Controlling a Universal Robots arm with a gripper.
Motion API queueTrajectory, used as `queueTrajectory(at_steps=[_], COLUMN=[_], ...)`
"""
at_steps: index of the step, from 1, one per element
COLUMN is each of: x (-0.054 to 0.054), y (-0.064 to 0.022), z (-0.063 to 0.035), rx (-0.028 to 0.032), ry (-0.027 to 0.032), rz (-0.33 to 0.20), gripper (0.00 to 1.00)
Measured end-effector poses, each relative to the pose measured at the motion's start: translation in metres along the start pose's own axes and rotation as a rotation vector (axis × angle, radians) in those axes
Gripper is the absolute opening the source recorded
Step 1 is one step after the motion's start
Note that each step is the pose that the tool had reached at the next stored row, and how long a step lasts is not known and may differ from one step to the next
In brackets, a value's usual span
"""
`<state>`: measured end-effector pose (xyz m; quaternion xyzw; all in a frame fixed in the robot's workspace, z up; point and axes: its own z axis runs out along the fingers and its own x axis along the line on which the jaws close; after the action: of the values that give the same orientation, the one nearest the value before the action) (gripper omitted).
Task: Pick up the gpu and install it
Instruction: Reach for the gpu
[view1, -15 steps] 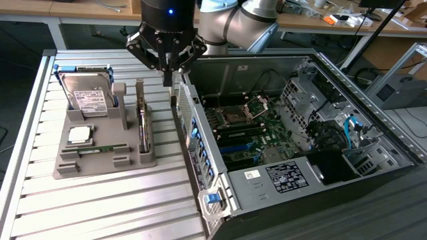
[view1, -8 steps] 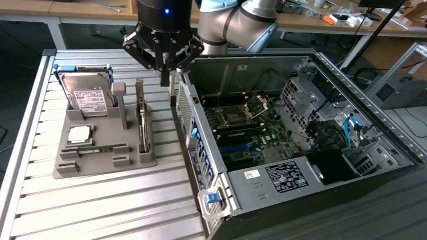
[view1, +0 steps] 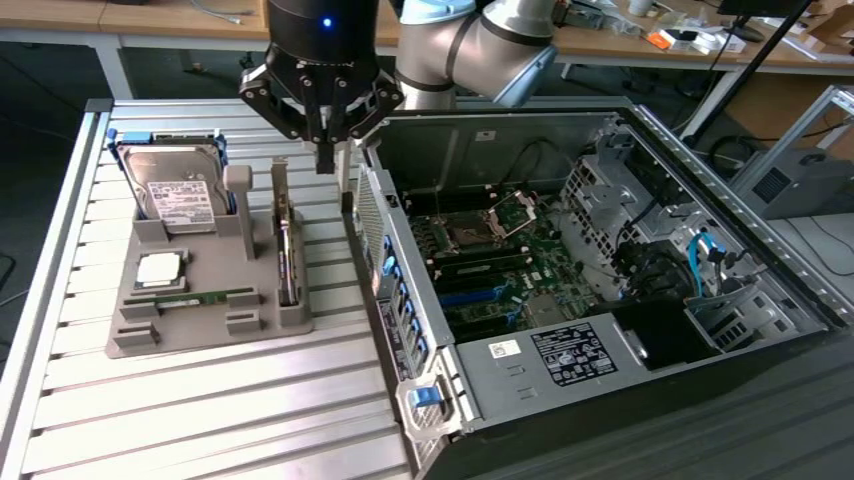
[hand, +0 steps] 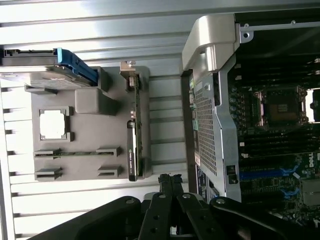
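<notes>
Parts: one gpu (view1: 284, 250), one hard drive (view1: 180, 198), one cpu, one ram stick.

Narrow lane of bare tabletop (view1: 334, 290) between gpu (view1: 284, 245) and computer case (view1: 378, 230) wall. Open above gpu. Crowded on exterior view's left by gray post (view1: 238, 183) and hard drive (view1: 180, 200).

DELL legible on the motherboard, no legible numbers anywhere

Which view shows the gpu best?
The wrist view: it looks straight down on the gpu, showing its full length, unobstructed, in the holder slot. The exterior view shows it as a thin upright strip, seen at a slant.
</notes>
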<state>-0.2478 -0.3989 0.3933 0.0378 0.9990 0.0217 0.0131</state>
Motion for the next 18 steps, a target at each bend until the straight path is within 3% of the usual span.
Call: queueTrajectory(at_steps=[18], x=[0.0043], y=[-0.0003], z=[-0.0001], rx=[0.0000], ry=[0.0000], rz=[0.000], gripper=[0.10])
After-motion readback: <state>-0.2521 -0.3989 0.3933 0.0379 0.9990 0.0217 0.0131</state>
